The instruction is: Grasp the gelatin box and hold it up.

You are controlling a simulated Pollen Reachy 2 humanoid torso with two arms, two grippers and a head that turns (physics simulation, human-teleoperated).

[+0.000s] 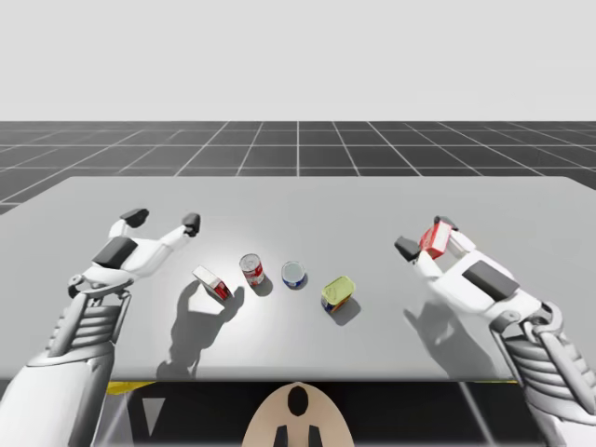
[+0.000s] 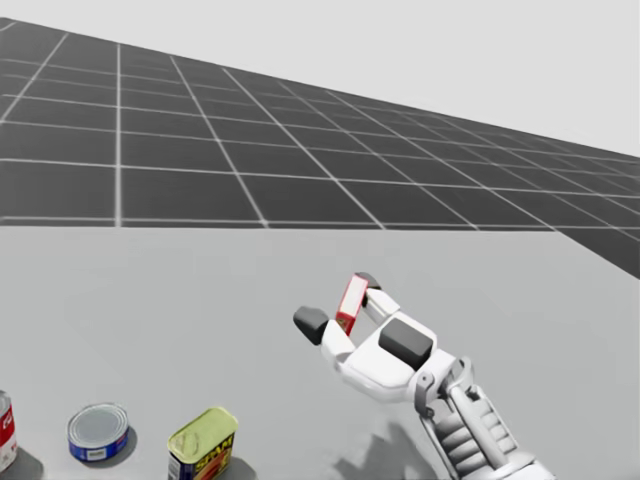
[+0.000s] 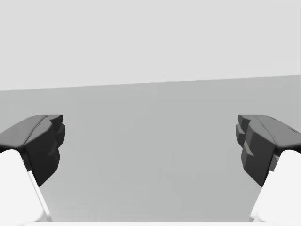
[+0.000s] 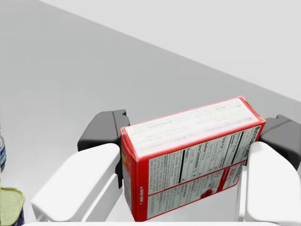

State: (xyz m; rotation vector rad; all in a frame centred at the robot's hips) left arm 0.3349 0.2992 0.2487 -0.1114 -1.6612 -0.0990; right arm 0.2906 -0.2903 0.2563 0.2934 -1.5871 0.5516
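Observation:
The gelatin box (image 1: 434, 238) is red with white printed sides. It hangs above the right part of the table, between the fingers of my right gripper (image 1: 425, 236), which is shut on it. In the head view the box (image 2: 351, 300) stands on edge in this gripper (image 2: 339, 303), with its shadow on the table below. Seen from the right wrist, the box (image 4: 188, 155) spans the gap between both fingers of the gripper (image 4: 190, 136). My left gripper (image 1: 163, 220) hovers open over the left of the table, holding nothing (image 3: 150, 146).
On the grey table (image 1: 307, 200) a row of objects lies in the middle: a small red and white box (image 1: 212, 283), a red can (image 1: 251, 269), a blue can (image 1: 293, 275) and a yellow-green tin (image 1: 337, 292). The blue can (image 2: 98, 431) and tin (image 2: 203, 443) lie left of my right arm.

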